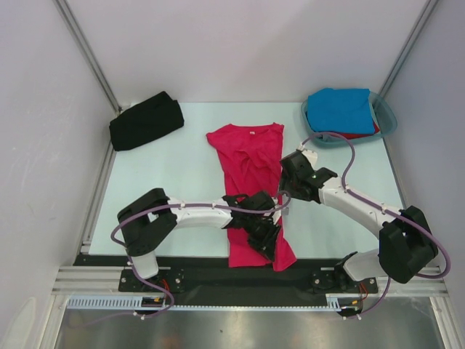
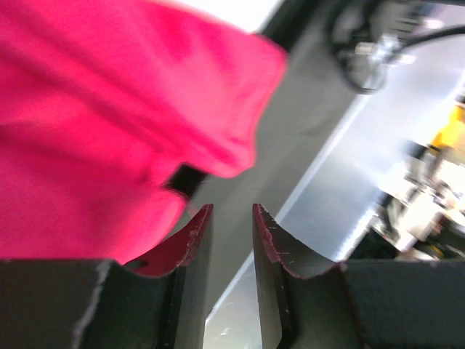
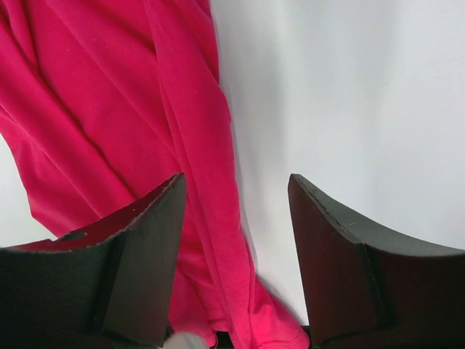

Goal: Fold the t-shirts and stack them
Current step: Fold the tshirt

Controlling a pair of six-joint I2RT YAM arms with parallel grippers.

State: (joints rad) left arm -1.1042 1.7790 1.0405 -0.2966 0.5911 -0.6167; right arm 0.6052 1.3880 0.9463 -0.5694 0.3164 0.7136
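Crimson-pink t-shirt [image 1: 247, 156] lies spread at mid-table [image 1: 182, 189], neck toward the far edge, hem overlapping the near edge.

Left gripper [image 2: 232, 211] is over the shirt's lower right part, close to the near edge. Its fingers stand a narrow slit apart with nothing between them, and the cloth is just beside one finger.

Right gripper [image 3: 236, 182] is at the shirt's right side. Its fingers are wide, straddling a ridge of cloth and not closed on it.

Black t-shirt [image 1: 145, 122] sits folded in the far left corner. Blue t-shirt [image 1: 340, 109] lies on the red t-shirt [image 1: 363, 134] inside the teal tub [image 1: 389, 120], far right corner.
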